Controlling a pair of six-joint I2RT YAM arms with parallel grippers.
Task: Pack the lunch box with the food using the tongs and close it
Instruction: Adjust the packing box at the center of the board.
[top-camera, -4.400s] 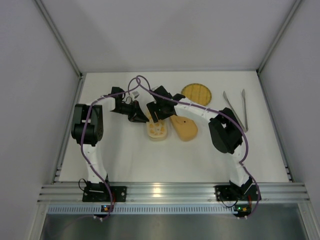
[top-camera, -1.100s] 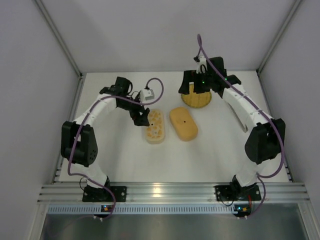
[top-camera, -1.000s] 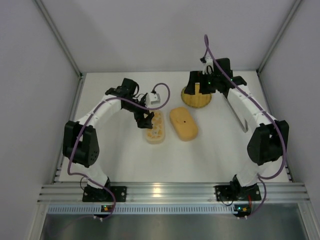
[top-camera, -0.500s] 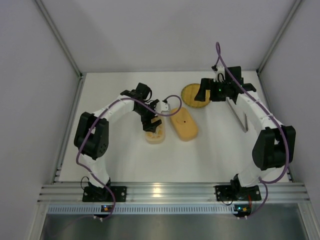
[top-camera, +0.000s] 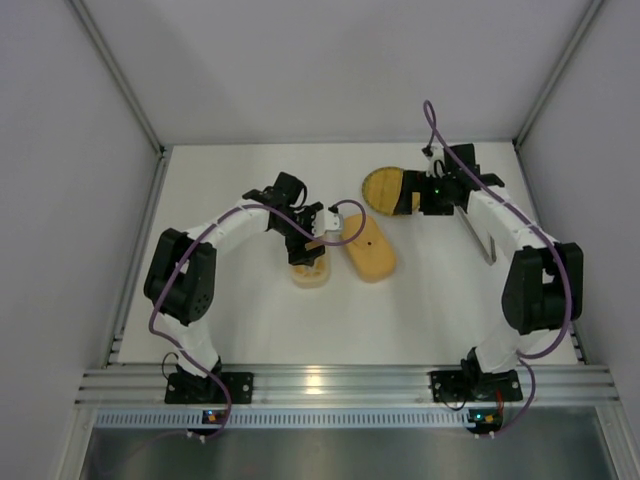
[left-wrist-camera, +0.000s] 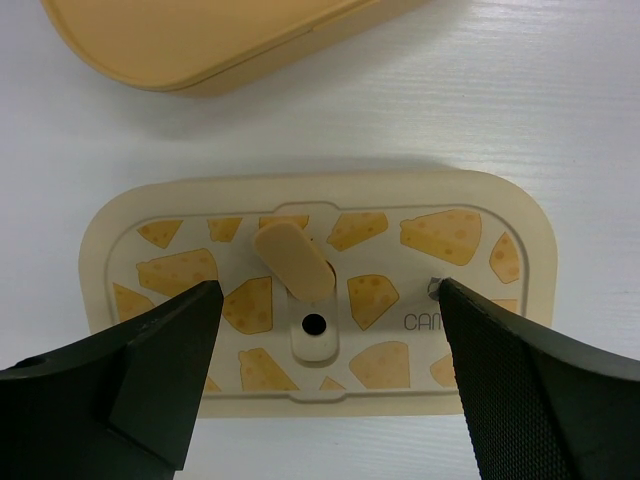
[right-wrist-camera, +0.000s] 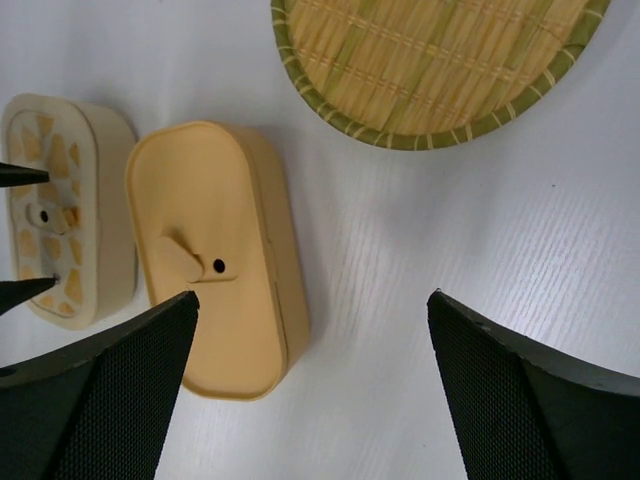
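While the left fingers (left-wrist-camera: 130, 385) gape, the lunch box (left-wrist-camera: 440, 290) lies beneath them.

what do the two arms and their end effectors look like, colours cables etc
The left arm and right arm have white link shells with chunky black joint housings. A purple cable loops loosely along each. The left end effector and right end effector each have two black wedge-shaped fingers with mesh-textured faces. The black bases carry small green and orange lights.
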